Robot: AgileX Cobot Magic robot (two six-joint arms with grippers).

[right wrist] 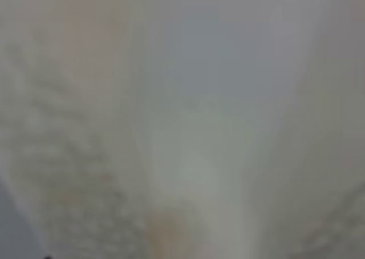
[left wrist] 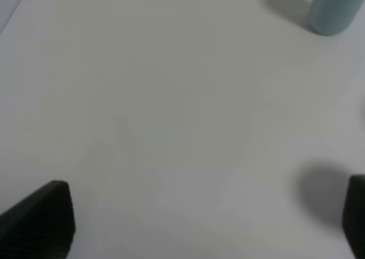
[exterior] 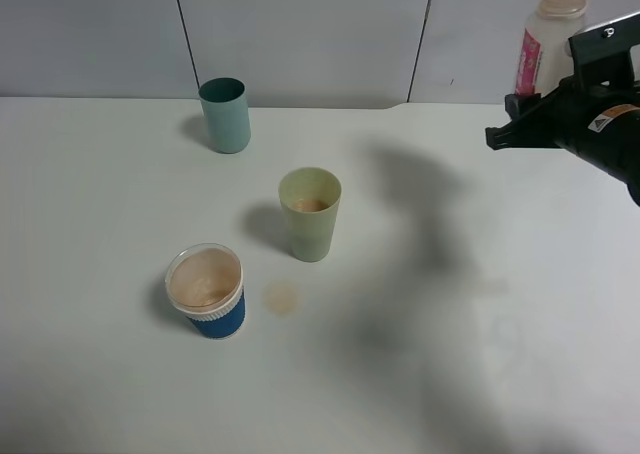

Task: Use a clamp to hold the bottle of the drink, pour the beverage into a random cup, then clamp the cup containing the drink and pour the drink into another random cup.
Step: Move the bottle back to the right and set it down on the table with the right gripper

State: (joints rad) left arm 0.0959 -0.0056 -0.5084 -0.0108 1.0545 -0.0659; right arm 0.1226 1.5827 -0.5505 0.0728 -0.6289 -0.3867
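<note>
The right clamp (exterior: 520,112) pinches the bottle (exterior: 545,34) aloft at far right, well apart from the yellow-green cup (exterior: 310,229) mid-table (exterior: 100,394), which holds beverage (exterior: 310,205). The left gripper (left wrist: 205,219) hovers over bare tabletop — jaws spread wide.

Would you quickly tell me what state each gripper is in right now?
Left gripper: open, holding nothing.
Right gripper: closed on the bottle.

Teal cup (exterior: 224,114) at back | yellow-green cup (exterior: 310,224) centre, beverage (exterior: 309,205) inside | blue cup (exterior: 213,319) nearest, filled | tan spot (exterior: 282,296) beside it | right clamp (exterior: 512,119) grips upright bottle (exterior: 550,34).
</note>
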